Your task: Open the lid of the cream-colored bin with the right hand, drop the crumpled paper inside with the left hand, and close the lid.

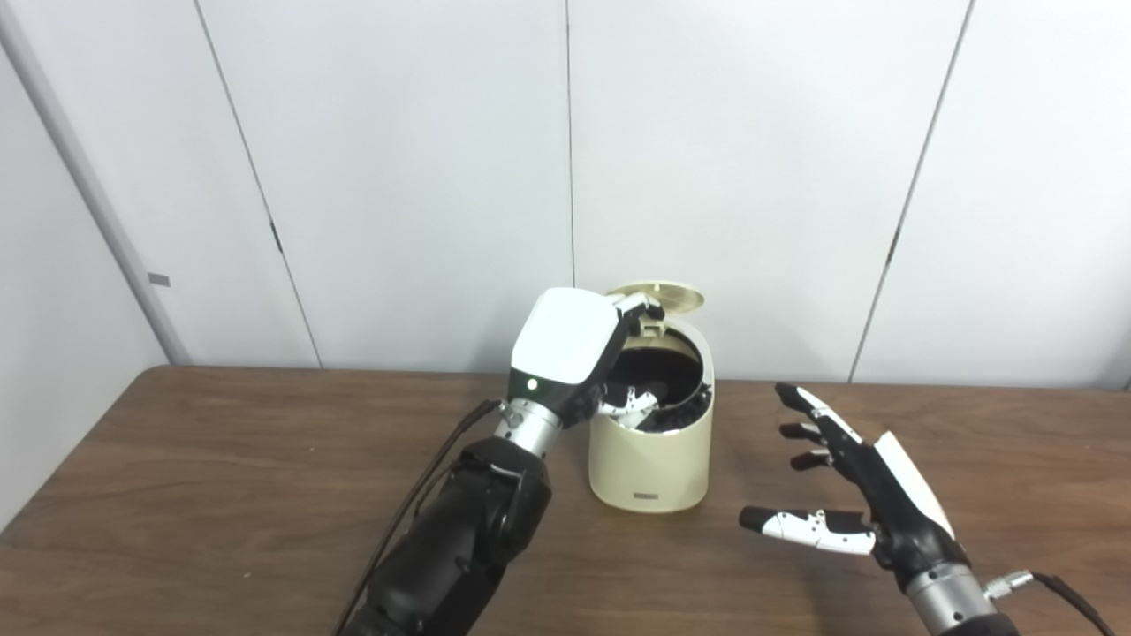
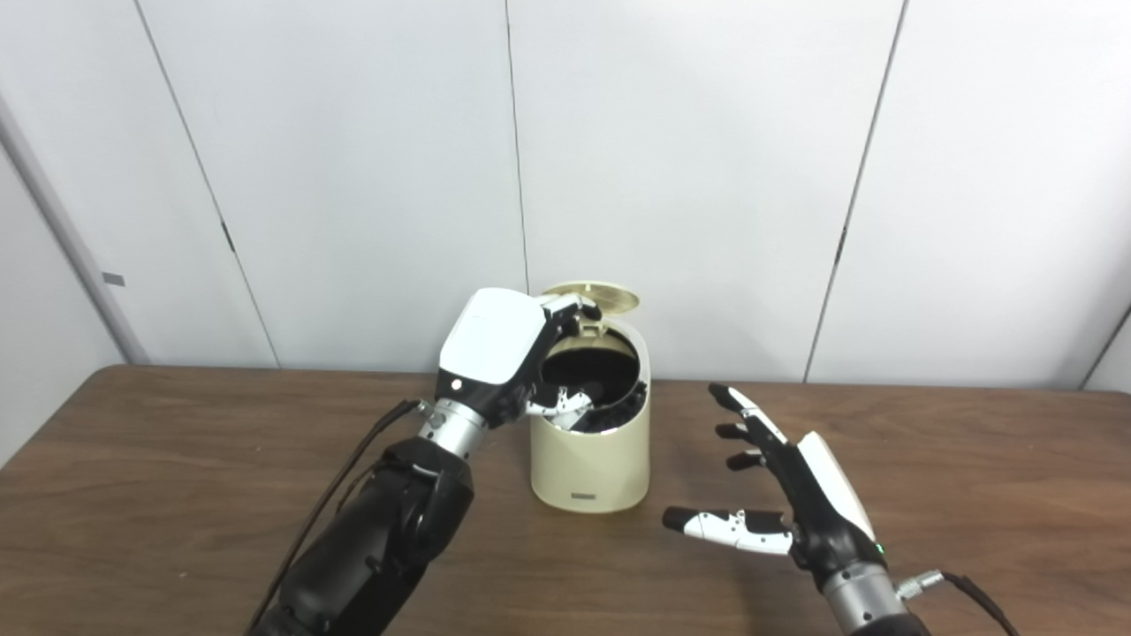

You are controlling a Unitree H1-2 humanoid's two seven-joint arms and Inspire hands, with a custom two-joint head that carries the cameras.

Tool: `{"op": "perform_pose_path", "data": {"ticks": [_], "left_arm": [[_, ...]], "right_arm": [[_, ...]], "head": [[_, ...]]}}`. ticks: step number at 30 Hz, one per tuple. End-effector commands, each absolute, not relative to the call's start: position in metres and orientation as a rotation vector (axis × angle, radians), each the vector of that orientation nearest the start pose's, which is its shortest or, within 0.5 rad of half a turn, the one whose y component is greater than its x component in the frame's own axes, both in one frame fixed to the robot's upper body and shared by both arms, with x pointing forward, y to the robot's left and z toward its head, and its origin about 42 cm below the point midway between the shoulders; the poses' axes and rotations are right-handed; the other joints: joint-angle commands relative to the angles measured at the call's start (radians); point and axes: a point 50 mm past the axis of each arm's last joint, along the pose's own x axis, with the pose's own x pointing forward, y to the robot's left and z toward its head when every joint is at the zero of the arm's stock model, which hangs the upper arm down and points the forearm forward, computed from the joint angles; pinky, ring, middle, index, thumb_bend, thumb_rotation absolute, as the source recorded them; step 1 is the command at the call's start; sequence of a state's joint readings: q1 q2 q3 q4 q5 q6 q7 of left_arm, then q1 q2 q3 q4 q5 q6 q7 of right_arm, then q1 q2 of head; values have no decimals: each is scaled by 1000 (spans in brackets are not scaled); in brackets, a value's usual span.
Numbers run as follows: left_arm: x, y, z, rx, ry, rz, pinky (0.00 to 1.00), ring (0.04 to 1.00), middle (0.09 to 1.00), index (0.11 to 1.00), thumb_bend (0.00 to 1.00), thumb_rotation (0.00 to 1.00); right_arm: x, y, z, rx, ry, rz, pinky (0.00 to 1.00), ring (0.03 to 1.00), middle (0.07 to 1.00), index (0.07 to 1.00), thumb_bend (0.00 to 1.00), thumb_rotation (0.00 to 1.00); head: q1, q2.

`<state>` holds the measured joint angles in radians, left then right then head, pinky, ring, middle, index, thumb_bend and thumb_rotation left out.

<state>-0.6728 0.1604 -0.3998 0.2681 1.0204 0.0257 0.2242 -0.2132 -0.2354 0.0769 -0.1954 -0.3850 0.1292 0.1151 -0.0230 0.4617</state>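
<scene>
The cream-colored bin (image 1: 651, 461) stands on the middle of the table. Its round lid (image 1: 670, 296) is tipped up at the back and the dark opening shows. My left hand (image 1: 570, 340) hangs over the bin's left rim, its fingers spread across the opening and its thumb inside; I see nothing held in it. No crumpled paper shows in either view; the bin's inside is dark and partly hidden by the hand. My right hand (image 1: 848, 481) is open, its fingers spread, hovering to the right of the bin and apart from it.
The brown wooden table (image 1: 221, 495) runs across the whole view. White wall panels (image 1: 398, 177) stand right behind it. A black cable (image 1: 424, 495) runs along my left forearm.
</scene>
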Motion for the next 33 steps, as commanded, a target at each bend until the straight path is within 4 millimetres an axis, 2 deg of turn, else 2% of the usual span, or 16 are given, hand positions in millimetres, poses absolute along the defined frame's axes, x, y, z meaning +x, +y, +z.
{"op": "perform_pose_path", "data": {"ticks": [1, 4, 9, 10, 11, 14, 17, 21, 23, 24, 27, 29, 33], "left_arm": [[447, 111, 278, 1256, -775, -3, 423, 540, 592, 698, 911, 240], [444, 114, 279, 1244, -785, -4, 413, 518, 586, 681, 909, 233], [432, 124, 281, 1115, -811, 1, 385, 485, 534, 608, 824, 166], [429, 127, 280, 1088, -815, 4, 393, 483, 528, 541, 641, 110], [425, 132, 279, 1028, -804, 4, 396, 483, 525, 518, 580, 91], [414, 147, 274, 868, -779, -6, 404, 489, 535, 496, 520, 70], [402, 164, 264, 703, -743, -35, 419, 506, 568, 496, 513, 65], [389, 183, 256, 547, -674, -61, 488, 588, 640, 498, 511, 65], [380, 193, 252, 474, -631, -52, 510, 625, 679, 677, 684, 127], [376, 198, 251, 443, -616, -51, 521, 636, 691, 708, 711, 152], [363, 211, 246, 355, -577, -52, 548, 658, 712, 753, 728, 183], [355, 219, 241, 315, -552, -53, 553, 665, 727, 772, 721, 165], [344, 230, 230, 298, -506, -53, 542, 661, 725, 776, 720, 185]], "right_arm": [[342, -237, 224, -632, -345, 103, 691, 830, 918, 903, 763, 379], [342, -237, 224, -638, -357, 100, 690, 826, 915, 903, 765, 386], [348, -237, 231, -636, -380, 87, 679, 816, 906, 904, 781, 445], [349, -237, 233, -634, -382, 86, 701, 825, 904, 905, 775, 448], [352, -237, 237, -636, -392, 88, 708, 828, 903, 905, 773, 449], [359, -234, 247, -640, -425, 93, 710, 826, 910, 904, 758, 446], [367, -232, 258, -652, -454, 92, 713, 830, 897, 892, 770, 443], [374, -230, 270, -658, -475, 90, 755, 856, 908, 892, 778, 431], [378, -229, 276, -660, -488, 89, 747, 857, 945, 884, 780, 430], [379, -229, 278, -659, -492, 89, 739, 864, 963, 882, 784, 427], [382, -227, 287, -661, -512, 98, 731, 880, 970, 884, 787, 415], [385, -225, 294, -682, -533, 98, 780, 898, 921, 884, 791, 425], [393, -222, 306, -735, -577, 118, 783, 867, 879, 874, 778, 442]], "head": [[-1, 1], [0, 1], [-3, 0], [-3, 0], [-5, -2], [-9, -4], [-17, -3], [-23, -3], [-30, -4], [-30, -4], [-32, -5], [-31, -7], [-32, -9]]}}
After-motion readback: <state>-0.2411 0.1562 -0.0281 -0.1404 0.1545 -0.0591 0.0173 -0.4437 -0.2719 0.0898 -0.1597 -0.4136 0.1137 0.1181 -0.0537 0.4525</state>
